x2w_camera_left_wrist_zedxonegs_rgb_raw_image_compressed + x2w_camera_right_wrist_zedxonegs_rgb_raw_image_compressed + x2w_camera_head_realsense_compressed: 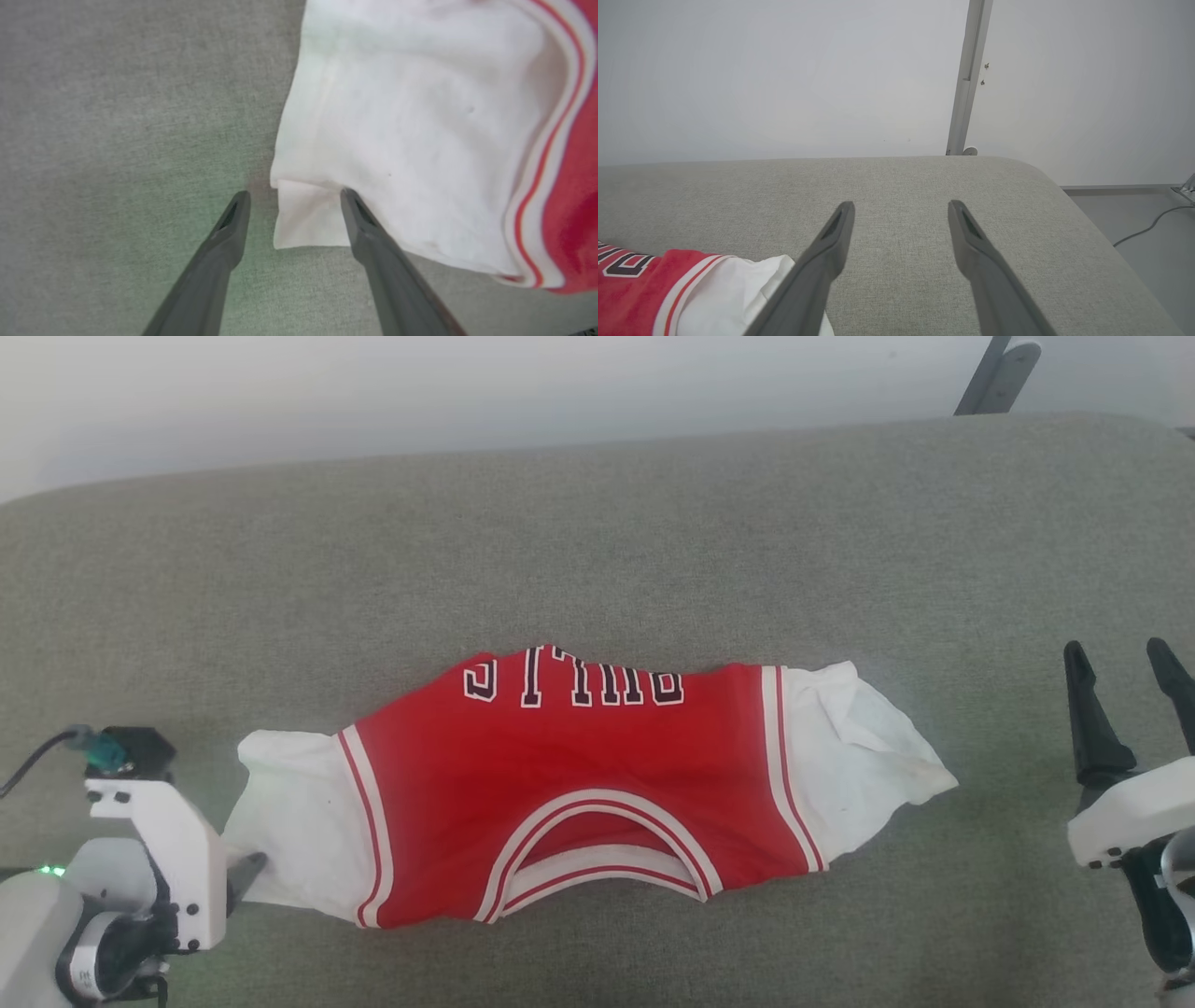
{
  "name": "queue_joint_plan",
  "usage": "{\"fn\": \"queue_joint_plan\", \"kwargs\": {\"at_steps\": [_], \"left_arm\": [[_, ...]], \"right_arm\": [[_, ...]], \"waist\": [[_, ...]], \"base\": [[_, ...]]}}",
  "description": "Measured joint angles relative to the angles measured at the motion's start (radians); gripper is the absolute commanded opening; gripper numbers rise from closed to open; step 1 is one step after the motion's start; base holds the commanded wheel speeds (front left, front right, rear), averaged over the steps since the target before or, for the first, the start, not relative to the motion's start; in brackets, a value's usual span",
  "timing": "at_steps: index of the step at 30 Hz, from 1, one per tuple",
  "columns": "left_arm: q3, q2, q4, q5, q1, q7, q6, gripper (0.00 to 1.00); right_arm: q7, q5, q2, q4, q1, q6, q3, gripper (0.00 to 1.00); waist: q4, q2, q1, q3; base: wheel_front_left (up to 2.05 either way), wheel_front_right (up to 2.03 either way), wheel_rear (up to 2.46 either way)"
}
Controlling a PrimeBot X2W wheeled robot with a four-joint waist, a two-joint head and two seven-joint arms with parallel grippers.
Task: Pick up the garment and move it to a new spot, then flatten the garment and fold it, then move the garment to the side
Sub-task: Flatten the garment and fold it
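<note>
Garment folded, left claw spread — at sleeve

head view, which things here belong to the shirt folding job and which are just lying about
Part of the job:
- garment, lying on the grey cushion
- left gripper, open at the corner of its white sleeve
- right gripper, open, off to the side of the cloth

Just lying about:
- metal post behind the cushion
- cable on the floor
</note>
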Motion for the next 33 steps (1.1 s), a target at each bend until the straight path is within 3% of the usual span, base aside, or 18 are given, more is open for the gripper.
{"fn": "queue_joint_plan", "kwargs": {"at_steps": [8, 9, 11, 12, 20, 33], "left_arm": [[-0.06, 0.0, 0.042, 0.005, -0.077, 0.155, -0.003, 1.0], [-0.061, -0.006, 0.053, 0.001, -0.084, 0.166, -0.001, 0.95], [-0.063, -0.021, 0.07, -0.006, -0.099, 0.174, -0.004, 0.16], [-0.063, -0.027, 0.079, -0.012, -0.103, 0.179, -0.012, 0.0], [-0.074, -0.063, 0.121, -0.02, -0.139, 0.171, -0.048, 0.0], [-0.103, -0.115, 0.133, 0.002, -0.209, 0.158, -0.063, 0.0]], "right_arm": [[0.061, 0.04, -0.013, -0.014, 0.001, 0.0, 0.032, 1.0], [0.075, 0.053, -0.015, -0.015, 0.002, 0.0, 0.039, 1.0], [0.107, 0.074, -0.029, -0.015, 0.01, -0.001, 0.064, 1.0], [0.122, 0.095, -0.035, -0.011, 0.012, 0.0, 0.072, 1.0], [0.356, 0.263, -0.117, 0.024, 0.021, -0.001, 0.188, 1.0], [0.668, 0.332, -0.223, 0.185, -0.146, 0.0, 0.299, 1.0]], "waist": [[-0.002, 0.0, 0.0001, 0.028], [-0.003, 0.0, 0.0, 0.03], [-0.003, 0.0, 0.0, 0.035], [-0.002, 0.0, 0.0, 0.037], [0.017, 0.0, 0.0, 0.051], [0.087, 0.0, 0.0, 0.095]], "base": [[0.0, 0.0, 0.0], [0.0, 0.0, 0.0], [0.0, 0.0, 0.0], [0.0, 0.0, 0.0], [0.0, 0.0, 0.0], [0.0, 0.0, 0.0]]}}
